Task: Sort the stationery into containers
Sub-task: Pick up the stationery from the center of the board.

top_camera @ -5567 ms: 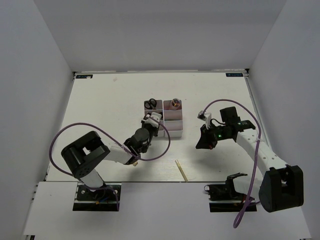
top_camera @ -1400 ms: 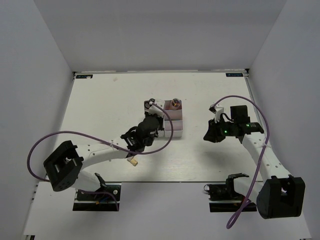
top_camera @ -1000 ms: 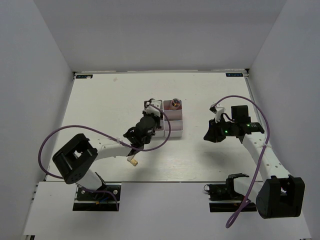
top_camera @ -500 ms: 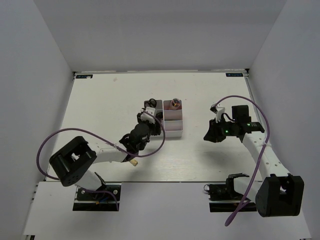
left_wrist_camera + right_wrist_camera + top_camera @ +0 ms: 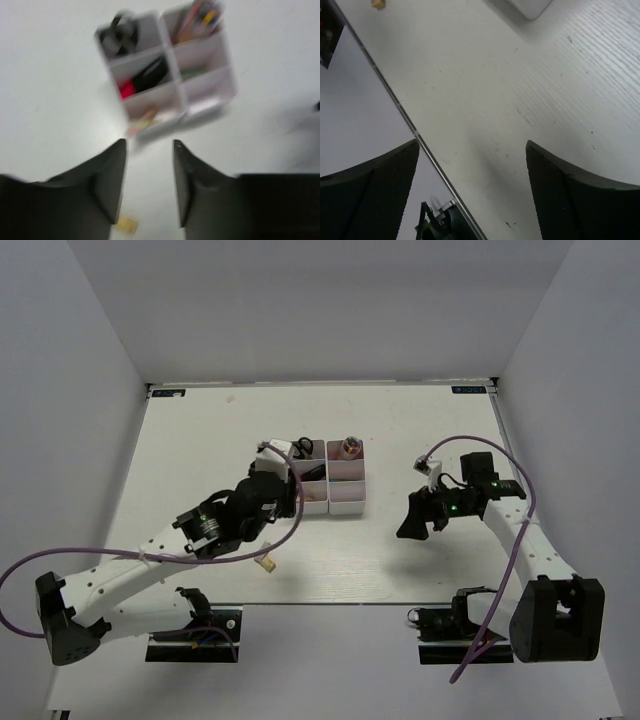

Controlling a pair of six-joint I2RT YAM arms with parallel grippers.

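Note:
The containers (image 5: 345,502) (image 5: 205,90) are joined white bins at mid-table. Black-handled scissors (image 5: 300,449) (image 5: 119,36) sit in the far-left bin, pencils (image 5: 350,446) (image 5: 200,19) stand in the far-right one, a black and magenta marker (image 5: 145,80) fills the middle-left, and a green marker (image 5: 192,74) lies beside it. A pinkish pencil (image 5: 144,120) leans in the near-left bin. A small tan piece (image 5: 266,563) (image 5: 125,225) (image 5: 379,4) lies on the table. My left gripper (image 5: 280,485) (image 5: 149,144) hovers open and empty just before the bins. My right gripper (image 5: 412,525) (image 5: 472,145) hangs wide open over bare table to the right.
The table's near edge (image 5: 405,117) runs close under the right gripper, with the arm mounts (image 5: 450,620) beyond it. White walls enclose the table on three sides. A purple cable (image 5: 290,530) loops off the left arm.
The left arm has drawn back and up from the bins and its jaws have opened. The right gripper has opened wide.

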